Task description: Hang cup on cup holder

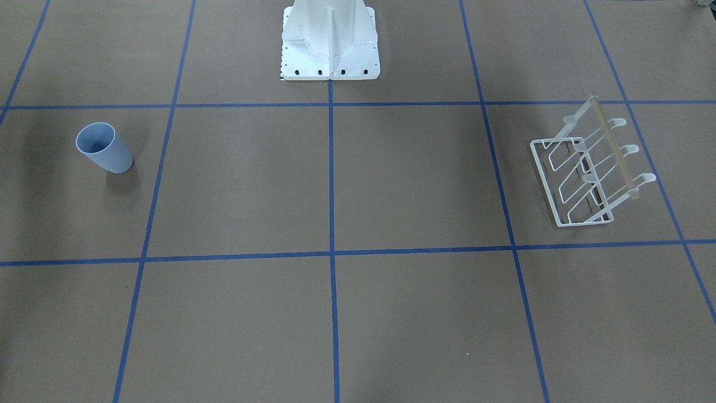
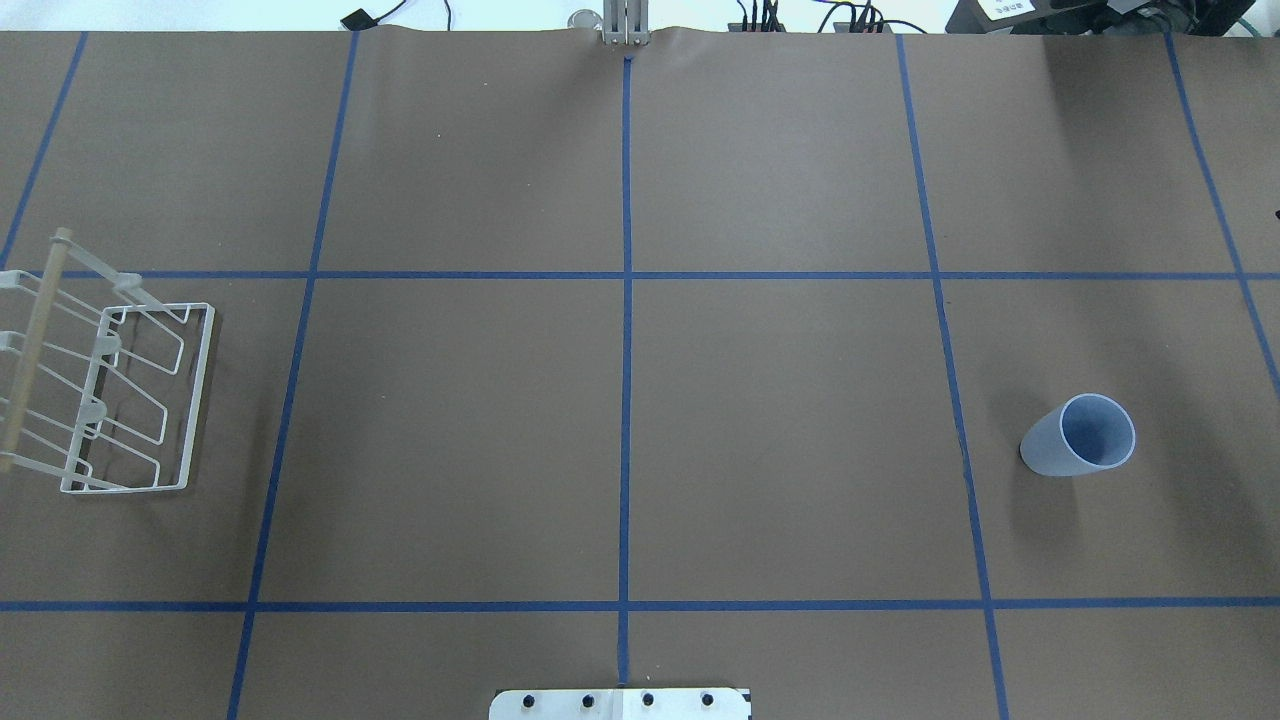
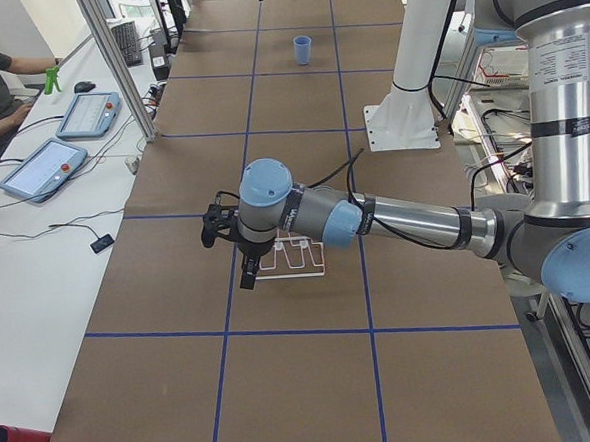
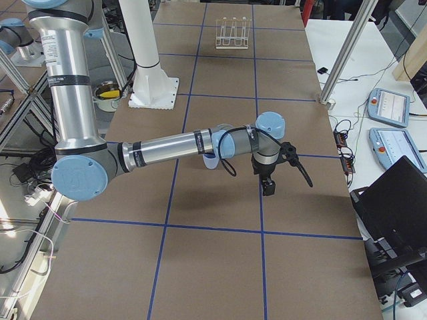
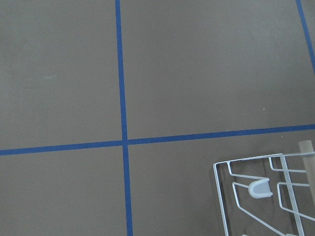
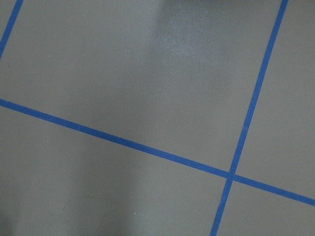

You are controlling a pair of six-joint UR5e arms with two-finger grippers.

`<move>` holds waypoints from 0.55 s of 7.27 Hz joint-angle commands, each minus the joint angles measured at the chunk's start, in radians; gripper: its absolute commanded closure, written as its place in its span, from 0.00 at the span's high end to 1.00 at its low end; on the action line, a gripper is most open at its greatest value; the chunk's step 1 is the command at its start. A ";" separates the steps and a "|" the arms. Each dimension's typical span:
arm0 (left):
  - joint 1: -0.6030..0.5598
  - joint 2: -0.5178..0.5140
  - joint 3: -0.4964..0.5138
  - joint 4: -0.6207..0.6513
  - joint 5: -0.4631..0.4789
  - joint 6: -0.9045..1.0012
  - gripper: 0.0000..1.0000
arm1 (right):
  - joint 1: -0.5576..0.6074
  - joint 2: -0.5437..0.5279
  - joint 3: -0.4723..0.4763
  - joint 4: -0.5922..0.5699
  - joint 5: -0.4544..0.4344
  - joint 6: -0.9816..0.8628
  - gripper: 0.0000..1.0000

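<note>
the cup (image 1: pixel 104 148) stands upright, mouth up, on the brown surface (image 1: pixel 414 179) at the robot's right side, inside one taped square. the holder (image 1: pixel 615 151) sits well apart from it at the robot's left side, base frame flat, prongs slanting up toward its wooden bar. the left fingers (image 3: pixel 247 276) hang near the holder, and the right fingers (image 4: pixel 269 187) hang near the cup. only the side views show them, so i cannot tell whether either pair is apart or together.
</note>
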 commanded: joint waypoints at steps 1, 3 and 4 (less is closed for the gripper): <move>0.000 -0.003 -0.002 0.001 0.001 0.000 0.98 | 0.000 -0.002 0.003 0.023 0.005 -0.004 1.00; 0.000 0.005 -0.002 0.001 -0.001 0.000 0.98 | -0.002 -0.034 0.008 0.078 0.020 0.000 1.00; 0.000 0.008 -0.003 0.001 -0.001 0.000 0.98 | -0.015 -0.034 0.003 0.107 0.020 0.000 1.00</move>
